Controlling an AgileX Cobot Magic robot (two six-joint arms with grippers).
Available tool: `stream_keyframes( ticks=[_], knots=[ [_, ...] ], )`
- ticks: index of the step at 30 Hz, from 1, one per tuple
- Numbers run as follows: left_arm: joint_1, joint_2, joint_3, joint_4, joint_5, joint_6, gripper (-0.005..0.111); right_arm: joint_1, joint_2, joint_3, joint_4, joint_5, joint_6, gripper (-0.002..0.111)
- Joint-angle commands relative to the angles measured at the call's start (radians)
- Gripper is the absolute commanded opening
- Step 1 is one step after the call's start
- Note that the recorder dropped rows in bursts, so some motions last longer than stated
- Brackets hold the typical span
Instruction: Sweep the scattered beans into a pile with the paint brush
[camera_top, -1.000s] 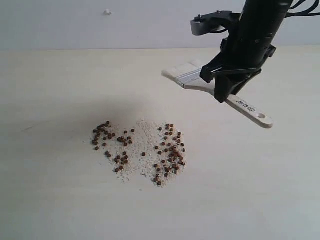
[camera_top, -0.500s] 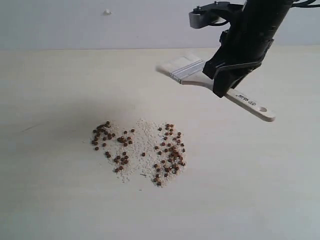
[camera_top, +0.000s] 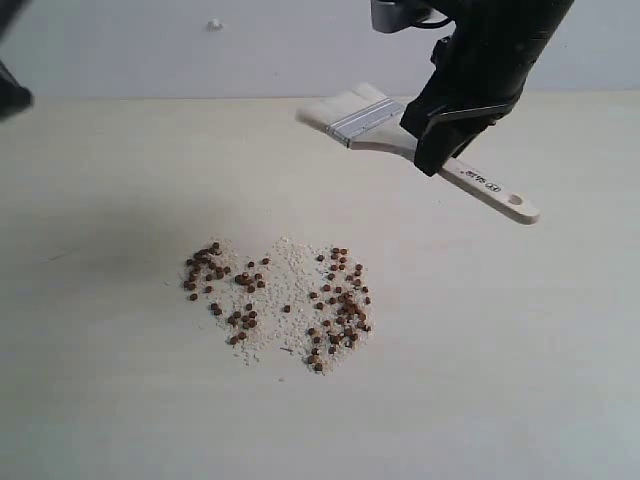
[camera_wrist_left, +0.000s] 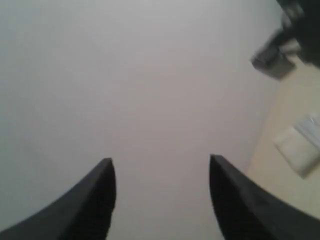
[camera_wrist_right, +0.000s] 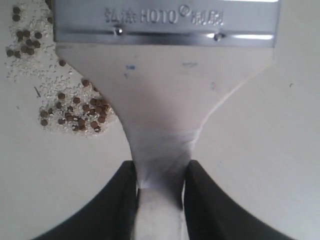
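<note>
The paint brush (camera_top: 365, 120) hangs in the air beyond the beans, its cream bristles pointing left and its holed wooden handle end down to the right. My right gripper (camera_top: 437, 160) is shut on the handle behind the silver ferrule (camera_wrist_right: 165, 22), both jaws pressed on the wood (camera_wrist_right: 160, 175). The beans (camera_top: 345, 310) lie scattered on the table among off-white crumbs in two loose clusters, below and left of the brush; some beans (camera_wrist_right: 75, 107) show beside the handle. My left gripper (camera_wrist_left: 161, 170) is open and empty, facing the wall.
The pale table (camera_top: 120, 400) runs back to a grey wall (camera_top: 200, 60). A dark blurred part of the left arm (camera_top: 12, 95) shows at the far left edge. In the left wrist view the brush's bristles (camera_wrist_left: 296, 149) appear off to one side.
The right gripper has carried the brush upward and a little leftward. A dark blurred part of the left arm has come into the exterior view at the upper left. The beans have not moved.
</note>
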Motion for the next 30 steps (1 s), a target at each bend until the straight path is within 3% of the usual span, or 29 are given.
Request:
stream_keyframes(
  ticks=[1,4,6,13,19,21,25,30],
  knots=[
    [-0.022,0.217,-0.051,0.166,-0.06,0.213,0.066,-0.004,-0.009,-0.009,0.013,-0.004,-0.058,0.0],
    [-0.085,0.321,-0.051,0.182,-0.042,0.458,0.068,-0.026,-0.005,-0.029,0.045,-0.004,-0.051,0.0],
    [-0.151,0.379,-0.051,0.087,0.013,0.619,0.068,-0.05,0.003,-0.057,0.099,-0.004,-0.051,0.0],
    [-0.396,0.53,-0.111,-0.482,0.095,1.304,0.068,-0.083,0.021,-0.083,0.189,-0.004,-0.064,0.0],
    [-0.432,0.649,-0.266,-0.501,0.12,1.403,0.068,-0.083,0.026,-0.083,0.195,-0.004,-0.064,0.0],
    [-0.432,0.705,-0.338,-0.498,0.199,1.423,0.068,-0.083,0.026,-0.083,0.205,-0.004,-0.064,0.0],
    [-0.437,0.773,-0.399,-0.458,0.204,1.519,0.068,-0.083,0.026,-0.083,0.21,-0.004,-0.071,0.0],
    [-0.444,0.799,-0.424,-0.463,0.21,1.524,0.068,-0.083,0.026,-0.083,0.221,-0.004,-0.071,0.0]
  ],
)
